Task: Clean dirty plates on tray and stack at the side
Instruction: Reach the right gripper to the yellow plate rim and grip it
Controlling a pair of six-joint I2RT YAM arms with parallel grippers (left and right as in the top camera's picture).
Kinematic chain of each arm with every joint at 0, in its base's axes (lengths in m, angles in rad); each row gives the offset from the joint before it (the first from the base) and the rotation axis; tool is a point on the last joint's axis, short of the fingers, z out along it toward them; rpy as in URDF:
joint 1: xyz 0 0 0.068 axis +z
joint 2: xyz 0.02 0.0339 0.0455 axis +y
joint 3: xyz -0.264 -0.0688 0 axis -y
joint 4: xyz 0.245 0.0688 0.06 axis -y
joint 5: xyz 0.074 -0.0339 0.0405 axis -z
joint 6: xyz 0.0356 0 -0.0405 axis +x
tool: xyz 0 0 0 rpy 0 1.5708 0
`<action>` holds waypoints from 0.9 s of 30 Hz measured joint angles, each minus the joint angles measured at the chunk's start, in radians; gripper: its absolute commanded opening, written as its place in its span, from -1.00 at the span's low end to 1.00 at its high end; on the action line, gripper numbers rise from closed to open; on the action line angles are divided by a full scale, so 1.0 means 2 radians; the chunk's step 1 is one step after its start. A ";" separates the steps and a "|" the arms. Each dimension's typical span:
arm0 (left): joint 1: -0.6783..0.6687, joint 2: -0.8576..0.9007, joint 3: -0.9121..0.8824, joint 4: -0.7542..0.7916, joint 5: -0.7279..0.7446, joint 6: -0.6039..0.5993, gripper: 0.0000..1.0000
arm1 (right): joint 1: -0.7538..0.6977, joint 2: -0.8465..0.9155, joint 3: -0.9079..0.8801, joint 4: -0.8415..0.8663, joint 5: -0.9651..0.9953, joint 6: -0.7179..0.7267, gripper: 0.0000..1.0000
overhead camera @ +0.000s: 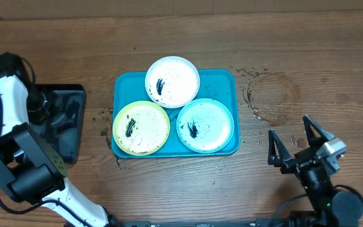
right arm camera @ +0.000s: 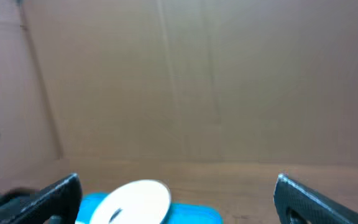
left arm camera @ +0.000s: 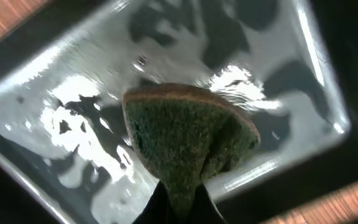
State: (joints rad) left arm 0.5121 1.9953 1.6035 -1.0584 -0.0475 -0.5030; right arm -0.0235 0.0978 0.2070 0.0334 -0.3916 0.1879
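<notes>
Three smeared plates lie on the turquoise tray [overhead camera: 222, 79]: a white plate [overhead camera: 172, 81] at the back, a pale yellow-green plate [overhead camera: 141, 127] front left, a light blue plate [overhead camera: 205, 125] front right. My left gripper [overhead camera: 40, 104] is over the black tray [overhead camera: 74, 126] and is shut on a dark green sponge [left arm camera: 188, 140], which hangs above the wet tray bottom. My right gripper [overhead camera: 293, 140] is open and empty, to the right of the turquoise tray. The right wrist view shows the white plate [right arm camera: 132, 199] and the turquoise tray [right arm camera: 191, 214] at its bottom edge.
The black tray [left arm camera: 73, 93] holds shiny water. Dark specks and a ring stain [overhead camera: 273, 94] mark the wooden table to the right of the turquoise tray. A cardboard wall [right arm camera: 197, 74] stands behind the table.
</notes>
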 measured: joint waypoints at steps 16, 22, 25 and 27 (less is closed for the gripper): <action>0.006 0.000 0.005 0.009 -0.047 -0.008 -0.92 | 0.006 0.556 0.588 -0.365 -0.294 -0.068 0.06; 0.007 0.001 0.016 -0.038 -0.041 -0.007 -0.92 | 0.105 0.671 0.589 -0.379 -0.208 -0.018 -0.25; 0.010 0.000 0.085 -0.102 -0.028 0.000 -0.92 | 0.181 0.711 0.589 -0.371 -0.118 0.023 -0.20; 0.010 -0.003 0.130 -0.124 -0.024 0.004 -0.91 | 0.229 0.734 0.589 -0.369 -0.065 0.043 -0.17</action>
State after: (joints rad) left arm 0.5327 1.9900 1.8626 -1.3056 -0.0952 -0.4946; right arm 0.4355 1.5654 1.3857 -0.7052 -0.5209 0.2729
